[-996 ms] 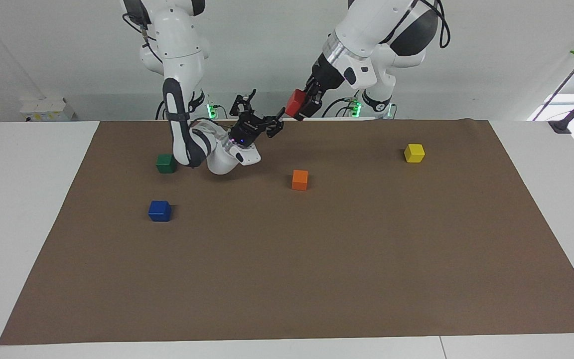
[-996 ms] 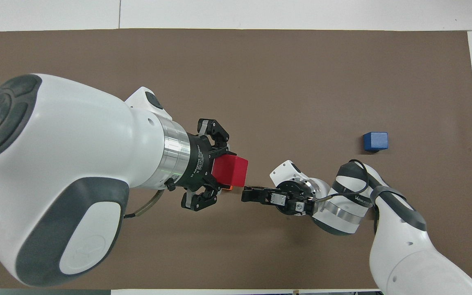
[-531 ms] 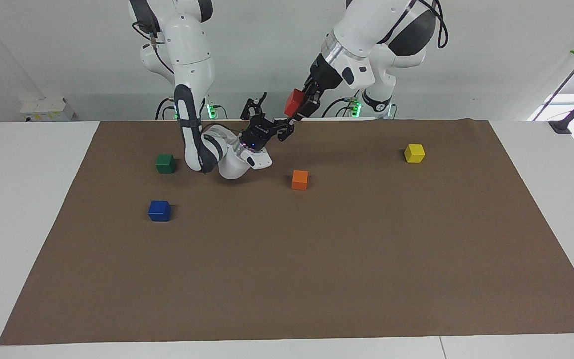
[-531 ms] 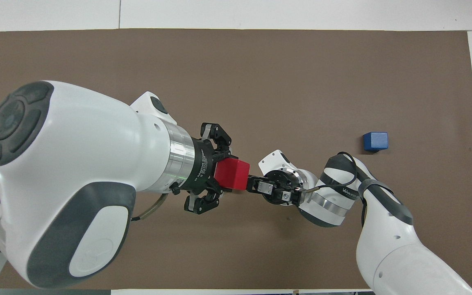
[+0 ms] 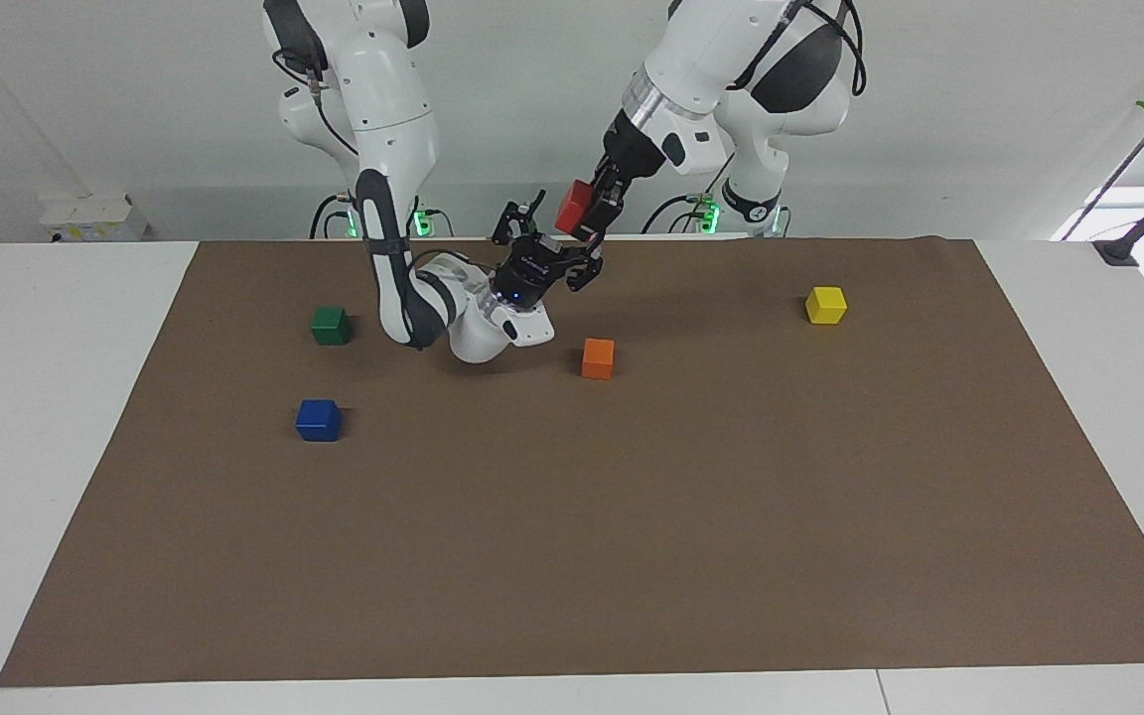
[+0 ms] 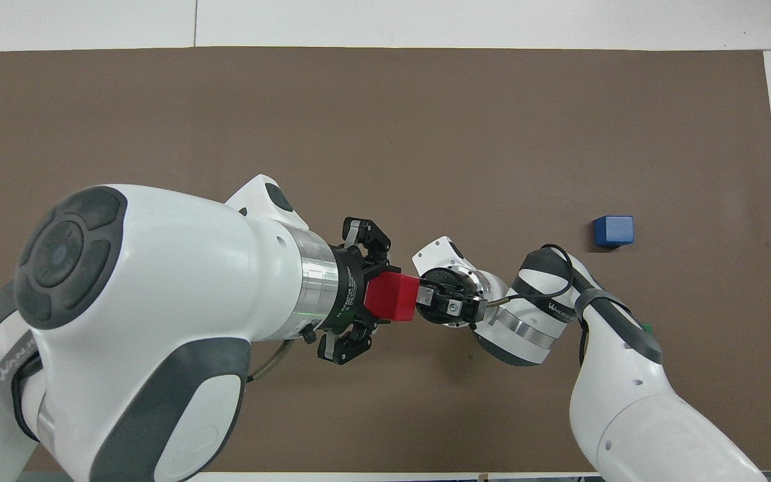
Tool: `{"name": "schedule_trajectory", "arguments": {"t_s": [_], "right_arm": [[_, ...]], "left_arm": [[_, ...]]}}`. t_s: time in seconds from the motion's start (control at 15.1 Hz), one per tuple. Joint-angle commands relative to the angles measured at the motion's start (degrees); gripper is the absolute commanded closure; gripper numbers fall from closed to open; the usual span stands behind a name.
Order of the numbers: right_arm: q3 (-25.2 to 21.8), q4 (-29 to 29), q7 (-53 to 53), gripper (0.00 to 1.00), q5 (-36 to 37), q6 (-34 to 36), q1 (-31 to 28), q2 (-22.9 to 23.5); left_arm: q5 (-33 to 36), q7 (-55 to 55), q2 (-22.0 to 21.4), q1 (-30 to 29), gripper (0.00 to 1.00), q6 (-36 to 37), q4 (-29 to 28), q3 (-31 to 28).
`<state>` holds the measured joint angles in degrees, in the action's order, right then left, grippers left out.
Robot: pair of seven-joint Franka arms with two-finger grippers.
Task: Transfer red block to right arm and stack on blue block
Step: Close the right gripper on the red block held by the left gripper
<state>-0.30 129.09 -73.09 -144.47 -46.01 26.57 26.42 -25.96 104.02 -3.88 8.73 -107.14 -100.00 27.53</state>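
Observation:
My left gripper (image 5: 582, 214) is shut on the red block (image 5: 571, 207) and holds it in the air over the middle of the mat. It also shows in the overhead view (image 6: 380, 296), with the red block (image 6: 399, 298) sticking out of it. My right gripper (image 5: 554, 243) is open and points up at the block, with its spread fingers around the block's lower end. In the overhead view the right gripper (image 6: 427, 299) meets the block's free face. The blue block (image 5: 318, 420) sits on the mat toward the right arm's end (image 6: 613, 231).
A green cube (image 5: 331, 325) sits nearer to the robots than the blue block. An orange cube (image 5: 598, 357) lies on the mat below the two grippers. A yellow cube (image 5: 825, 305) sits toward the left arm's end. A brown mat (image 5: 632, 546) covers the table.
My right gripper has risen and closed the gap to the red block, now reaching it. My left gripper has shifted the block slightly toward the right arm.

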Motion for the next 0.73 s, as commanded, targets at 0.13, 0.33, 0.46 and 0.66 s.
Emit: {"name": "schedule_trajectory", "arguments": {"t_s": [0.13, 0.33, 0.46, 0.66], "right_arm": [[0.57, -3.22, -1.0, 0.0, -2.92, -0.13, 0.68, 2.41], [2.31, -4.37, -1.44, 0.0, -4.94, -0.74, 0.94, 2.32], [2.41, -4.19, -1.27, 0.08, -4.95, -1.53, 1.29, 2.49], [2.41, -3.84, -1.09, 0.71, -5.03, -2.15, 2.43, 2.58]], "left_arm": [[-1.29, 0.22, -1.83, 0.59, 1.0, -1.4, -2.22, -0.72], [-1.29, 0.22, -1.83, 0.59, 1.0, -1.4, -2.22, -0.72], [-1.29, 0.22, -2.0, 0.59, 1.0, -1.4, -2.48, -0.72], [-1.29, 0.13, -2.27, 0.59, 1.0, -1.4, -3.01, -0.72]]}}
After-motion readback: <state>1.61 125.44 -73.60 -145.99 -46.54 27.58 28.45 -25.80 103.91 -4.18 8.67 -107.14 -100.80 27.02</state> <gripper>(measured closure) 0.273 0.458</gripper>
